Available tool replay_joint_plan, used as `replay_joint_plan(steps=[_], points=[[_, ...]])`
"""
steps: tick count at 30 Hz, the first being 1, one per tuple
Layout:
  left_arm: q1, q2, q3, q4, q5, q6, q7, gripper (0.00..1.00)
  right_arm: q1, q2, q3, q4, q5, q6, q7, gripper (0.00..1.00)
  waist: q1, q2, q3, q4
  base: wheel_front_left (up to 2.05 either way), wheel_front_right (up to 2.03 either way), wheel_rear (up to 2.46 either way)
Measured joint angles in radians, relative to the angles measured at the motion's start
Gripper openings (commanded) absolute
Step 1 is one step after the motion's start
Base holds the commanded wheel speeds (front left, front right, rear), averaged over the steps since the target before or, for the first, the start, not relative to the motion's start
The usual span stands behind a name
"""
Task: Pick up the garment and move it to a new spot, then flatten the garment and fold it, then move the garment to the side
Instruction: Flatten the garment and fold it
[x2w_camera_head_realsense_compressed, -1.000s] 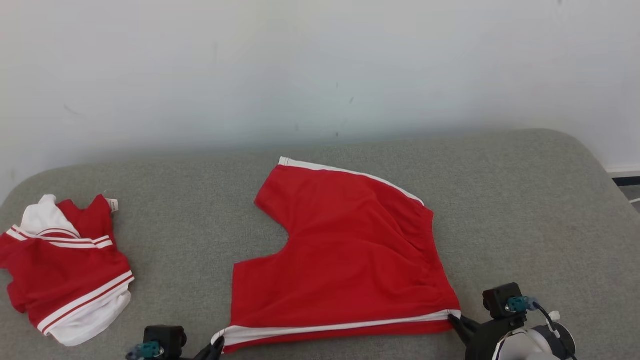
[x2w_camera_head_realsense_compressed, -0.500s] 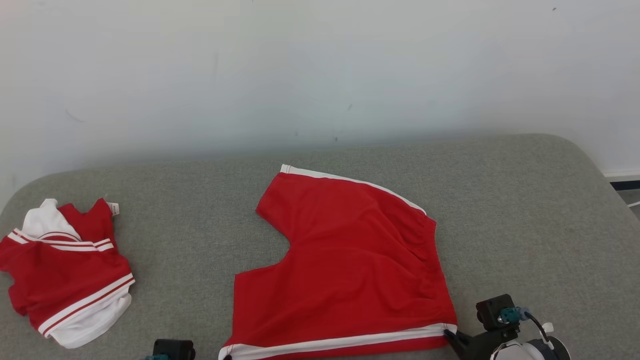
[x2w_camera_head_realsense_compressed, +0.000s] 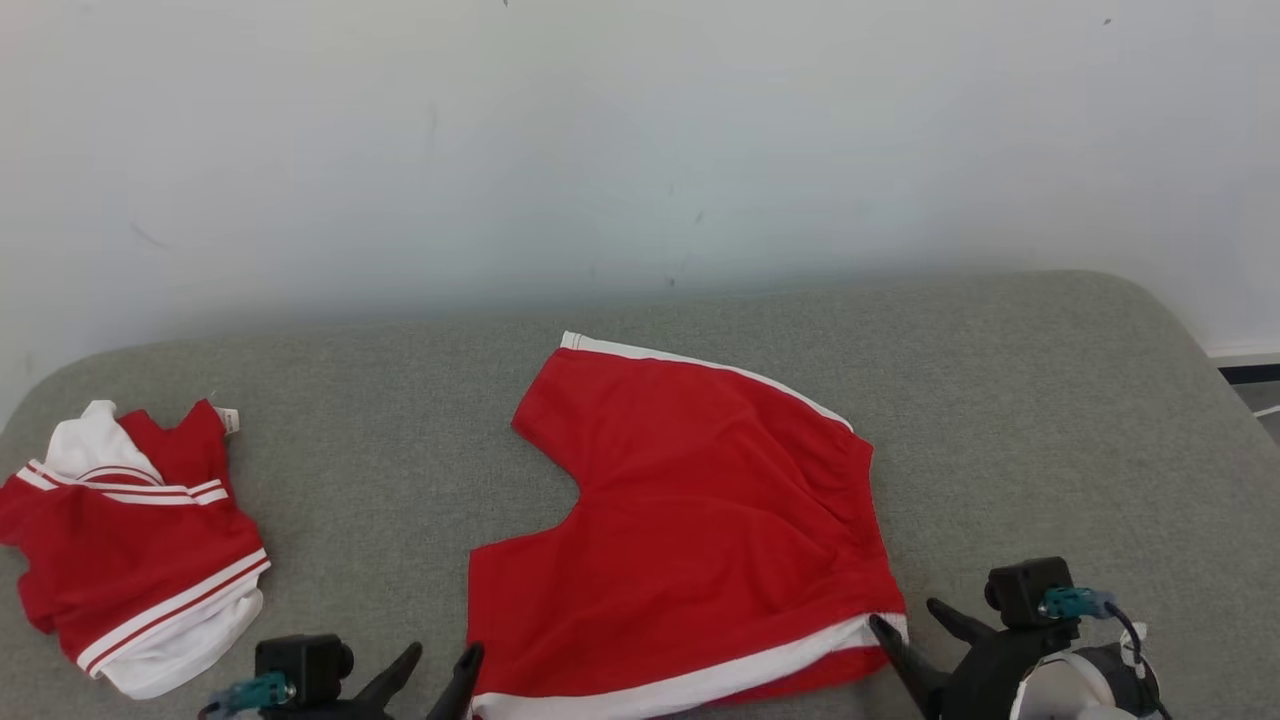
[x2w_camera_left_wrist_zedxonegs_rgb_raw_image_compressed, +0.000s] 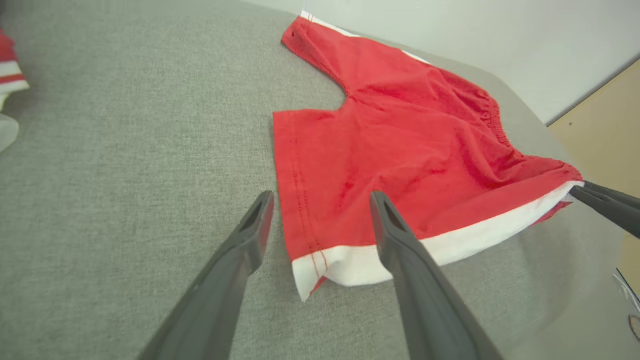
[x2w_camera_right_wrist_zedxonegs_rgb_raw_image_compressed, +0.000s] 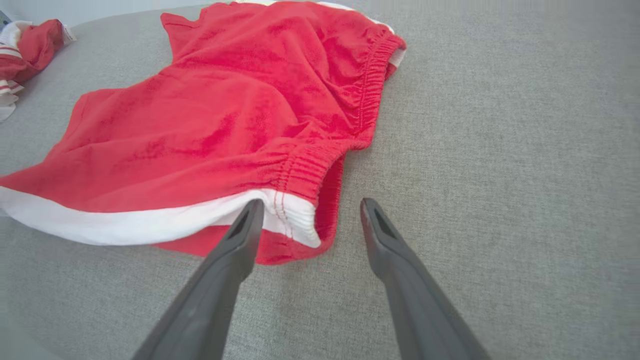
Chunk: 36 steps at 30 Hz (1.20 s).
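The garment (x2w_camera_head_realsense_compressed: 690, 530), red shorts with white side stripes, lies spread on the grey cushion (x2w_camera_head_realsense_compressed: 1050, 420). My left gripper (x2w_camera_head_realsense_compressed: 441, 652) stands open at its near left corner. In the left wrist view that white-edged corner of the garment (x2w_camera_left_wrist_zedxonegs_rgb_raw_image_compressed: 400, 145) lies loose below and between the spread fingers of my left gripper (x2w_camera_left_wrist_zedxonegs_rgb_raw_image_compressed: 321, 200). My right gripper (x2w_camera_head_realsense_compressed: 905, 614) is open at the near right corner. In the right wrist view the elastic waistband end of the garment (x2w_camera_right_wrist_zedxonegs_rgb_raw_image_compressed: 240, 110) lies by the left finger of my right gripper (x2w_camera_right_wrist_zedxonegs_rgb_raw_image_compressed: 310, 205); nothing is pinched.
A second red and white garment (x2w_camera_head_realsense_compressed: 130, 540) lies bunched at the cushion's left end, and is also seen as a bundle (x2w_camera_right_wrist_zedxonegs_rgb_raw_image_compressed: 25, 50) in the right wrist view. A pale wall (x2w_camera_head_realsense_compressed: 640, 150) rises behind. The cushion's rounded right edge drops to the floor (x2w_camera_left_wrist_zedxonegs_rgb_raw_image_compressed: 600, 110).
Both grippers have opened and let go of the garment's near corners. The near hem is still partly off the cushion. The head view has shifted a little.
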Motion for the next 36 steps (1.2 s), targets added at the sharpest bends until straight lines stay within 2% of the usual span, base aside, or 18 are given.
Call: replay_joint_plan(steps=[4,9,11,16,23,29,36], points=[[0.005,0.014,0.030,-0.067,-0.003,0.008,-0.015,1.00,0.024,-0.030,-0.033,-0.090,0.024,-0.002,-0.002,1.00,0.0000,0.0000,-0.005,-0.004,0.00,0.00,0.00],[0.014,0.051,0.082,-0.092,-0.003,0.022,-0.041,1.00,0.031,-0.045,-0.035,-0.192,0.023,-0.024,0.011,1.00,0.0000,0.0000,-0.009,-0.016,0.00,0.00,0.00],[0.015,0.056,0.098,-0.109,0.002,0.027,-0.058,1.00,0.031,-0.053,-0.046,-0.231,0.021,-0.038,0.010,1.00,0.0000,0.0000,-0.011,-0.022,0.00,0.00,0.00],[0.013,0.056,0.139,-0.132,0.039,0.036,-0.103,1.00,0.031,-0.087,-0.091,-0.283,-0.011,-0.098,-0.018,1.00,0.0000,0.0000,-0.010,-0.027,0.00,0.00,0.00],[0.017,0.058,0.182,-0.138,0.127,0.036,-0.147,1.00,0.024,-0.090,-0.135,-0.343,-0.064,-0.133,-0.093,1.00,0.0000,0.0000,-0.011,-0.033,0.00,0.00,0.00],[0.074,0.041,0.273,-0.103,0.163,0.036,-0.168,1.00,0.049,-0.087,-0.188,-0.375,-0.068,-0.144,-0.150,1.00,0.0000,-0.0001,-0.007,-0.052,0.00,0.00,0.00],[0.105,0.013,0.328,-0.083,0.224,0.036,-0.175,1.00,0.131,-0.094,-0.215,-0.389,-0.088,-0.155,-0.172,1.00,0.0000,0.0000,0.005,-0.077,0.00,0.00,0.00]])
